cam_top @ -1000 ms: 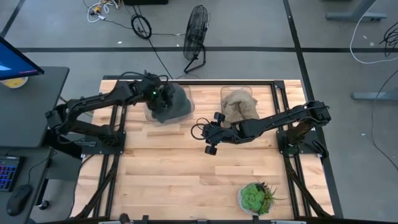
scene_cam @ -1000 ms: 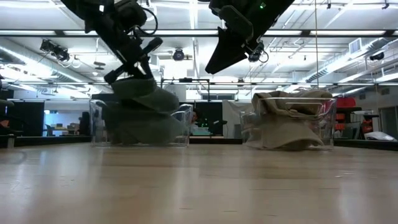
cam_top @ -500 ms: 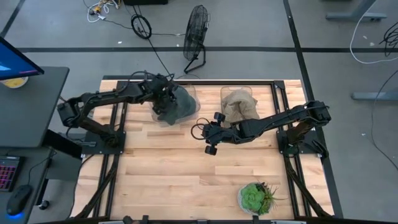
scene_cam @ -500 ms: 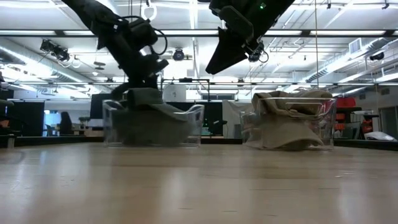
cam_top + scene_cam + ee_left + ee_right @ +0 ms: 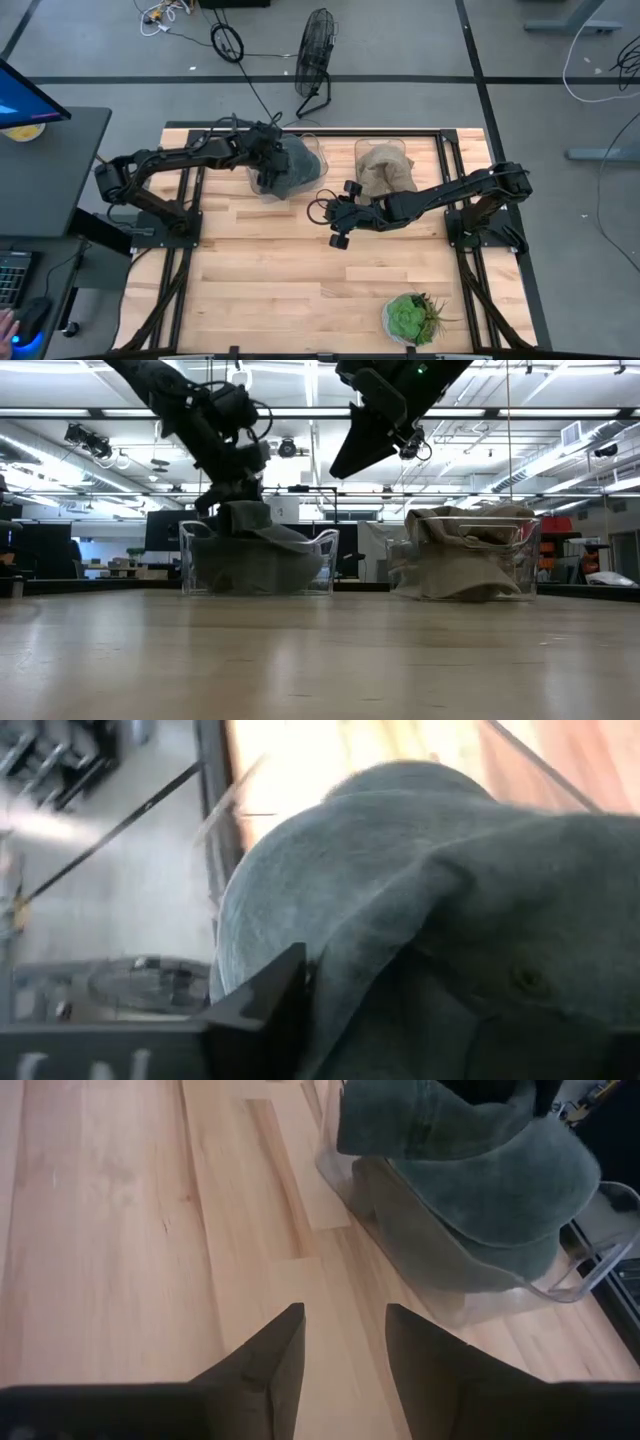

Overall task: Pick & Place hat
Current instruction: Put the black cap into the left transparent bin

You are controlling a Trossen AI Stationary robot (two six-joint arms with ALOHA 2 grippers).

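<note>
A grey-green hat (image 5: 290,160) lies bunched in a clear bin (image 5: 322,565) at the table's far side, left of centre, its cloth draped over the bin's rim. My left gripper (image 5: 268,170) stands right over the hat (image 5: 430,920), fingers apart with hat cloth between them. My right gripper (image 5: 332,222) hangs open above the bare table near the centre, right of that bin, with nothing between its fingers (image 5: 345,1315). My left gripper comes at the hat from above and from the table's left. A fold of the hat's cloth (image 5: 340,970) lies between its spread fingers and against the inner side of one finger (image 5: 270,1010). The hat rests in the bin.
A tan hat (image 5: 385,170) fills a second clear bin (image 5: 528,560) to the right of the first. A potted green plant (image 5: 410,318) stands near the table's front right. Bare wood lies across the table's middle and near side.
My left gripper has gone toward the table's right edge and down a little with the hat. The hat, which hung tilted over the bin's side, now sits lower in the bin. The clear bin has slid along the table to the right.
</note>
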